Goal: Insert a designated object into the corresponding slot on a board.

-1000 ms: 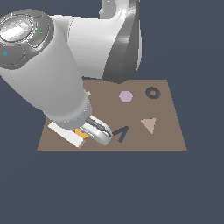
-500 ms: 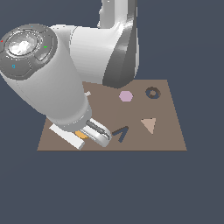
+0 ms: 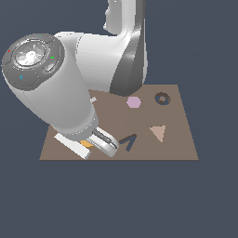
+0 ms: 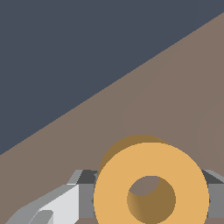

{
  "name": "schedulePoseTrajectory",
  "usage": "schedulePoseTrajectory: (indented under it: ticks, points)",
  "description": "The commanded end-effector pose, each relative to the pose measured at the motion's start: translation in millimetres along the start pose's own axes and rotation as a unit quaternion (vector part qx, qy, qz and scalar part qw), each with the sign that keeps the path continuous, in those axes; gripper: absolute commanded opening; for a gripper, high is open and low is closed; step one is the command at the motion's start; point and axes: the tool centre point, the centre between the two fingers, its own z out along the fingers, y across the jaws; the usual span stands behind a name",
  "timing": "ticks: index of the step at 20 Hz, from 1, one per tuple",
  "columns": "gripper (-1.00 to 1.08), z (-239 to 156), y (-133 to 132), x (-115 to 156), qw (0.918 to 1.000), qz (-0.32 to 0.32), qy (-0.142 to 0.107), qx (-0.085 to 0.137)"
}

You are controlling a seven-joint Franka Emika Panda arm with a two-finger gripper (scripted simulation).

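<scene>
Exterior view: the gripper (image 3: 103, 143) sits low over the board's (image 3: 176, 139) near corner, an orange ring (image 3: 87, 144) showing at its fingers; the dark ring-shaped slot (image 3: 161, 98) lies well apart from the tool, past the V mark (image 3: 128, 142) and pink hexagon (image 3: 134, 102).

Wrist view: the gripper (image 4: 144, 197) appears clenched on the orange ring (image 4: 151, 183) — smooth, matte, thick-walled, with a round hole — against flat brown board (image 4: 175, 87).

Risk: a shallow edge grip could let the ring tilt or slip in transit — then it would catch the recess rim.
</scene>
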Motion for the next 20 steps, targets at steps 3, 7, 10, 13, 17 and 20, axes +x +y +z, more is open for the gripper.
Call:
schedulePoseTrajectory:
  ticks: [3, 7, 10, 13, 17, 20]
  points:
    - [-1.00, 1, 1, 0, 1.0000, 0.000, 0.000, 0.000]
    - [-1.00, 0, -1, -1, 1.0000, -0.003, 0.000, 0.000]
    - [-1.00, 0, -10, -8, 0.9998, -0.018, 0.000, 0.000]
    - [-1.00, -1, -24, -20, 0.9991, -0.043, 0.000, 0.000]
    - [-1.00, -2, -48, -44, 0.9959, -0.091, 0.000, 0.000]
    - [-1.00, -3, -67, -69, 0.9910, -0.134, 0.000, 0.000]
